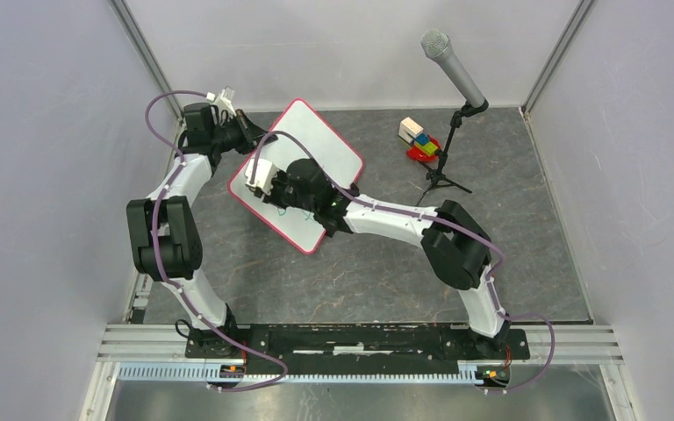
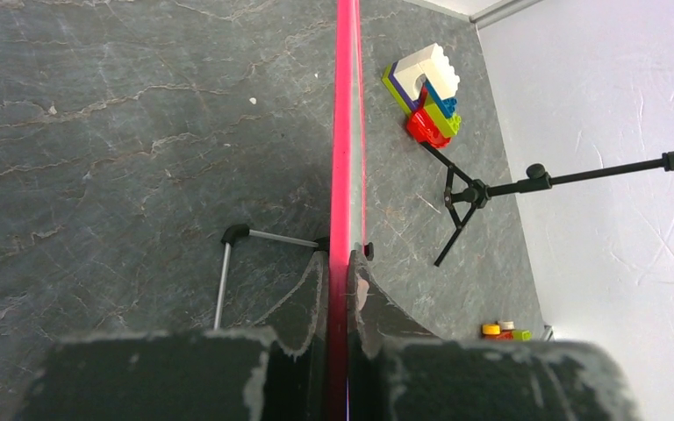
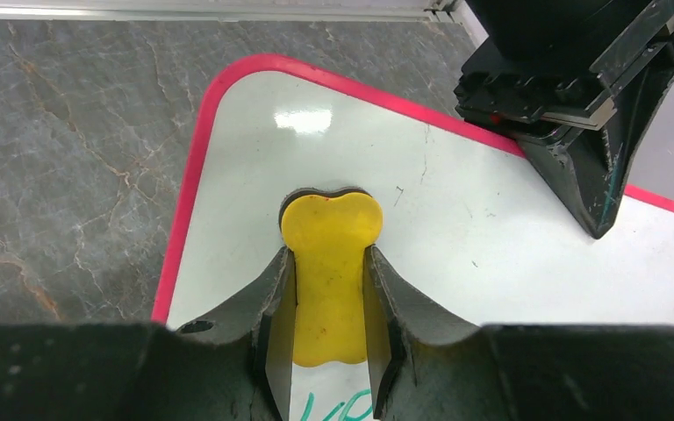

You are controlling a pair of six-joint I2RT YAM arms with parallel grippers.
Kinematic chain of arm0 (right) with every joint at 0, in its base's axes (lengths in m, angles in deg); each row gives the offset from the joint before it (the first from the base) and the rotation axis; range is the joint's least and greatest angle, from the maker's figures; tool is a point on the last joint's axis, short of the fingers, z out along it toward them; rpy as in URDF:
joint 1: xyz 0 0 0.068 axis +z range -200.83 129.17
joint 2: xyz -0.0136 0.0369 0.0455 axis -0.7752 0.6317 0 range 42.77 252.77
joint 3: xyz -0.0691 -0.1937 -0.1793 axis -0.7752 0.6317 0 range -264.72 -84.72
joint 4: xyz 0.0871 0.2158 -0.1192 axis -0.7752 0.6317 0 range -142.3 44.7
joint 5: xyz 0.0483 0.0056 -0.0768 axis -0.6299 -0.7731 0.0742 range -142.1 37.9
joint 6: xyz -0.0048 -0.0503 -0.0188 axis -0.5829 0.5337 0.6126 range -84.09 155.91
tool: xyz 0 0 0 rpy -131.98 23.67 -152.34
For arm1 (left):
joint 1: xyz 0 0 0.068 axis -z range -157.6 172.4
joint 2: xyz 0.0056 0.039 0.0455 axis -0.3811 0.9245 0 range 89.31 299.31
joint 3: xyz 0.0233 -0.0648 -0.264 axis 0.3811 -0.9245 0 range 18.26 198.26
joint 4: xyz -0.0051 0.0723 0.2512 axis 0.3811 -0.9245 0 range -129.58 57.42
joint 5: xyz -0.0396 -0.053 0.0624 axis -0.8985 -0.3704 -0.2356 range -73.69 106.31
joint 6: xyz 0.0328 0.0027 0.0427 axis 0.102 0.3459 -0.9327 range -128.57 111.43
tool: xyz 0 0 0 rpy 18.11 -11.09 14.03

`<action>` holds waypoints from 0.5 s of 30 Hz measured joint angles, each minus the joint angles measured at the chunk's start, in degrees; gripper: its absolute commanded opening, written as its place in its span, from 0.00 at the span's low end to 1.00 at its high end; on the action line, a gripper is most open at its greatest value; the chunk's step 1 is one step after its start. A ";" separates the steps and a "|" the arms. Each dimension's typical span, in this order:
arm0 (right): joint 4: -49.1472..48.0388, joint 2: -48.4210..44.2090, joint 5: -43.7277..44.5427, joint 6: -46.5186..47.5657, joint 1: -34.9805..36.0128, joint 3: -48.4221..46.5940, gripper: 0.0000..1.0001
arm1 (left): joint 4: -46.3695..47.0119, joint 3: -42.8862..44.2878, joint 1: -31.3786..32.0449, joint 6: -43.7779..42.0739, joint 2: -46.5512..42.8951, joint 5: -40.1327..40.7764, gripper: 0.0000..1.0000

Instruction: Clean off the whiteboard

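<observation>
We've got the left arm bent up the left wall, left gripper [image 2: 340, 263] pinching the rim of the flat white red-framed whiteboard [image 1: 320, 145]. Right arm stretches leftward, right gripper [image 3: 330, 263] clamping a yellow bone-shaped eraser [image 3: 330, 224] flat on it, beside green writing [image 3: 338, 408]. The board lies diagonally, just left of centre over the grey marbled tabletop [image 1: 509, 254]; pale walls [image 1: 44, 105] around, grey tripod microphone [image 1: 453, 66] and toy bricks [image 1: 419, 139] far right.

Marking found: green handwriting [image 3: 355, 410] on the whiteboard [image 3: 456, 237], at the lower edge of the right wrist view. The strokes are cut off there, so the characters cannot be read. No other text is legible.
</observation>
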 measured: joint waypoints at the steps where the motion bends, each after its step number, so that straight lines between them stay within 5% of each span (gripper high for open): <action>1: -0.87 -0.33 -0.24 -0.04 -0.22 0.96 0.16 | -0.15 0.00 0.00 -0.13 -0.11 0.00 0.02; 15: -3.76 -3.21 -2.38 -1.75 -4.13 8.02 0.16 | -1.18 0.28 0.55 -0.74 -0.76 1.07 0.02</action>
